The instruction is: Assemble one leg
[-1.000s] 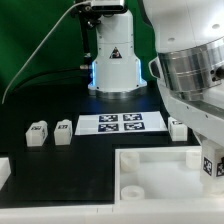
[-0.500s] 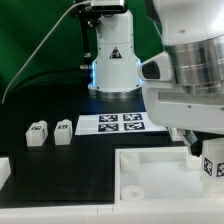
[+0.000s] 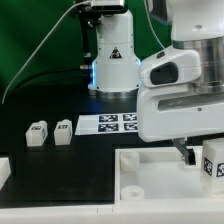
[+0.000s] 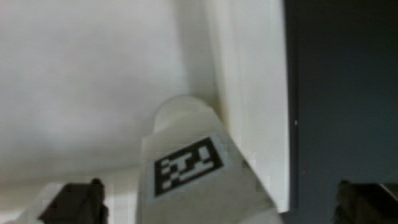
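Leg (image 4: 187, 165), tag showing, stands upright against the wall of the white tray-like panel (image 3: 150, 156). Pincer (image 4: 219, 205) spread astride it, pinching nothing. I read this as pre-grasp; next I'd lower squarely and close.

White arm (image 3: 185, 90), blue-lit base (image 3: 112, 70), dark tool (image 4: 222, 203)

We see a white leg (image 4: 187, 160), its black-and-white tag facing us, just beside the raised rim of the large white piece (image 4: 89, 80). Our gripper (image 4: 222, 201) has its dark fingertips (image 4: 75, 200) spread wide, one on either side of the leg and clear of it.
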`<state>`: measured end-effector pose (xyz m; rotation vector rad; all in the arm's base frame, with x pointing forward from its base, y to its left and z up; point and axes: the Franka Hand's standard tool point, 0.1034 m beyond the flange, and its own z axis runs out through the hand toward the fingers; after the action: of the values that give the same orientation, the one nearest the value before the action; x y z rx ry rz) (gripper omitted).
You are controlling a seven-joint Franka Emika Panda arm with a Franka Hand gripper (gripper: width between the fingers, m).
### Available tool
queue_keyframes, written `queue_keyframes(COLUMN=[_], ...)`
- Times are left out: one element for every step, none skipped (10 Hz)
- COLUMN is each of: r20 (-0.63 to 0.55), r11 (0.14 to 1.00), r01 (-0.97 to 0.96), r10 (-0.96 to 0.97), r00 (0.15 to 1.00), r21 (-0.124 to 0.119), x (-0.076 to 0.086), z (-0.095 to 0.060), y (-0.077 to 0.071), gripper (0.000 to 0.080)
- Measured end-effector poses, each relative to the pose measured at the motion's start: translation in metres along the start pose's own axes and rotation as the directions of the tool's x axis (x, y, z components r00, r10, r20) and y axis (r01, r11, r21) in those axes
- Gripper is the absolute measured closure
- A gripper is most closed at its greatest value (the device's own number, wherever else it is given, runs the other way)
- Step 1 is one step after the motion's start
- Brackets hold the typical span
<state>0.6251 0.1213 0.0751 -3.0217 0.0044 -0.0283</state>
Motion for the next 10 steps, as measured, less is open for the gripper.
queue_keyframes(r20=[-0.015, -0.018, -0.018, -0.018, -0.019, -0.015, -0.018, -0.018, -0.011, -0.005], r11=[0.988, 0.991, 0.994, 0.995, 1.000, 0.994, 0.977, 0.947, 0.871, 0.785], r01=[0.152, 0.135, 0.104, 0.094, -0.001, -0.107, -0.210, -0.322, -0.492, -0.619], r10=[-0.152, -0.135, -0.104, -0.094, 0.001, 0.107, 0.210, 0.321, 0.492, 0.619], r00=[0.988, 0.991, 0.994, 0.995, 1.000, 0.994, 0.977, 0.947, 0.870, 0.786], r21=[-0.022, -0.021, -0.020, -0.018, -0.013, -0.015, -0.015, -0.005, 0.010, 0.017], x=[0.0035, 0.0039, 0.0038, 0.0038, 0.0036, 0.0023, 0.0028, 0.0030, 0.0033, 0.0032], z=[-0.0018, -0.0019, -0.0017, -0.0017, -0.0016, -0.0008, -0.0005, 0.0000, 0.0003, 0.0008], y=[-0.0032, -0.0023, -0.0022, -0.0024, -0.0034, -0.0004, 0.0033, 0.0045, 0.0059, 0.0064], gripper=[0.0151, 0.0151, 0.0177, 0.0177, 0.0348, 0.0490, 0.0490, 0.0498, 0.0498, 0.0499])
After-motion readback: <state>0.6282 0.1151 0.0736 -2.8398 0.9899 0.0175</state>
